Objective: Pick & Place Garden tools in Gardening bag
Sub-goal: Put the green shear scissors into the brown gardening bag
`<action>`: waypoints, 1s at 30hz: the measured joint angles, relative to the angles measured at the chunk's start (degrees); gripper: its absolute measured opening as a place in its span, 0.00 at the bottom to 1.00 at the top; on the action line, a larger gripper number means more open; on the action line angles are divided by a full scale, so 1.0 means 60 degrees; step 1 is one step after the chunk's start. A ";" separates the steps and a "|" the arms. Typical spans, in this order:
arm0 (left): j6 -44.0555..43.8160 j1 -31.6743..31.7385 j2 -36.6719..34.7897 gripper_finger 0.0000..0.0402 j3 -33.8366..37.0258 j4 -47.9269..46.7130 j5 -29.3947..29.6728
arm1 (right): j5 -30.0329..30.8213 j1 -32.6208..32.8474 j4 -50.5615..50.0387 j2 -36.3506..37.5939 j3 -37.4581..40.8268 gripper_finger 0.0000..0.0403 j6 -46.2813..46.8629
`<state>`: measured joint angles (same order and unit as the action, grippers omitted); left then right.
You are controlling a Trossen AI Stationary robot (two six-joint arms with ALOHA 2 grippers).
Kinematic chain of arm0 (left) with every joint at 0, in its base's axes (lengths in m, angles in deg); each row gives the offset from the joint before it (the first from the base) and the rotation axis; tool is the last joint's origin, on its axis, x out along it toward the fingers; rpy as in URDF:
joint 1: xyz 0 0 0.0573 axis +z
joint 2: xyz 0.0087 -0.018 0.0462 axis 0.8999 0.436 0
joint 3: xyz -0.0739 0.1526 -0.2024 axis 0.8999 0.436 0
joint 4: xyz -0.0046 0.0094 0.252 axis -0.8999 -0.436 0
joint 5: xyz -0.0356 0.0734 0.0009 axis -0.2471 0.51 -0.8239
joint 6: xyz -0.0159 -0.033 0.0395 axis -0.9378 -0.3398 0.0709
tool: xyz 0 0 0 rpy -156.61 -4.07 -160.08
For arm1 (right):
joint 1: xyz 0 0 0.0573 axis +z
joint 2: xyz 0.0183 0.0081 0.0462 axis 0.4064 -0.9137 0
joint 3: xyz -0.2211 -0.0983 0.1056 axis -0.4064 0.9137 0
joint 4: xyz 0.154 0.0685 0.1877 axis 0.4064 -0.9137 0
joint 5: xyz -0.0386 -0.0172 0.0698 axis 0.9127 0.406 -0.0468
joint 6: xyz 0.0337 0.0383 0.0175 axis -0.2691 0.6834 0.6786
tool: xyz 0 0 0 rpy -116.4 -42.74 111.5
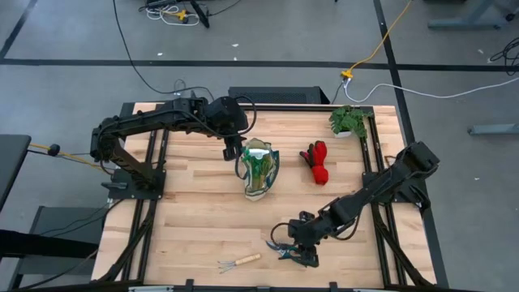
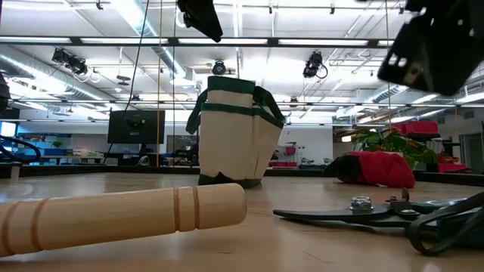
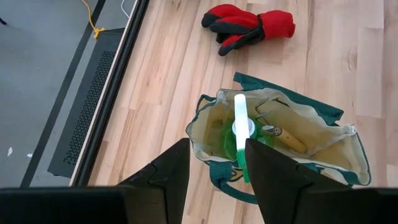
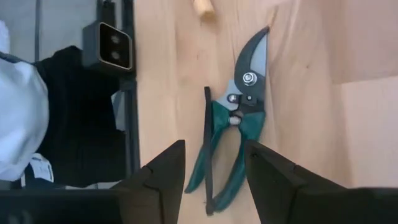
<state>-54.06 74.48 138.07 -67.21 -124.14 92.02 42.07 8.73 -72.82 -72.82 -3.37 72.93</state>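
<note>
Here, in the high view, we see the right gripper poised over the pruning shears near the table's front edge, while the left gripper hangs beside the gardening bag. In the low view, the shears lie flat. In the right wrist view, our fingers stand apart and empty, straddling the green handles; rigid, probably slick steel, so we judge the paired handles the best hold.

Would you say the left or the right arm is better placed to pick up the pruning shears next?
Right. The right gripper hangs open directly over the pruning shears near the table's front edge, while the left gripper is across the table above the gardening bag.
</note>
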 joint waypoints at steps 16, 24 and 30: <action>-0.0005 0.0000 0.0000 0.41 0.0000 -0.0004 0.0002 | 0.0177 -0.0004 -0.0211 -0.1245 0.0007 0.41 0.0152; -0.0006 -0.0001 0.0000 0.41 0.0000 -0.0004 0.0003 | 0.0704 -0.0004 -0.0487 -0.1287 0.0007 0.41 0.0300; -0.0006 0.0000 0.0000 0.41 0.0000 -0.0004 0.0002 | 0.0704 0.0024 -0.0517 -0.1287 0.0007 0.41 0.0506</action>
<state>-54.10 74.48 138.07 -67.21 -124.16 92.03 46.30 8.87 -75.92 -80.54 -3.32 75.97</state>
